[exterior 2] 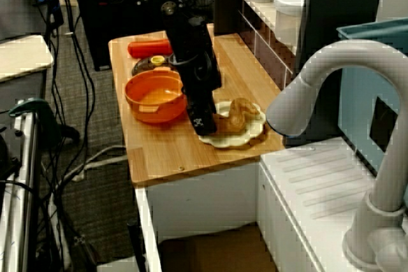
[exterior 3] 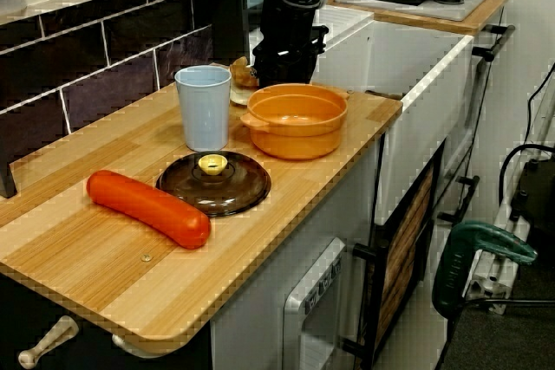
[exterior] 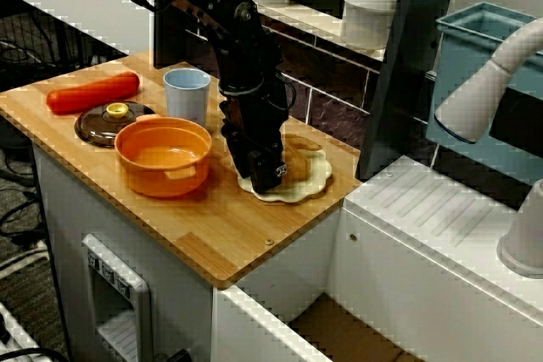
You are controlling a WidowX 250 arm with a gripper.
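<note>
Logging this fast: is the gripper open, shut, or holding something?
Gripper: low over the plate, beside the pastry; open or shut cannot be told.

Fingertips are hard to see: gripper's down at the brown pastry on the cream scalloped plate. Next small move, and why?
Probably close the gripper gently: its tips sit against the brown pastry on the cream scalloped plate; whether it already grips is unclear.

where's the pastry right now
In the front view, the pastry lies on the plate, just right of the pot, with the end effector down at it.
</note>
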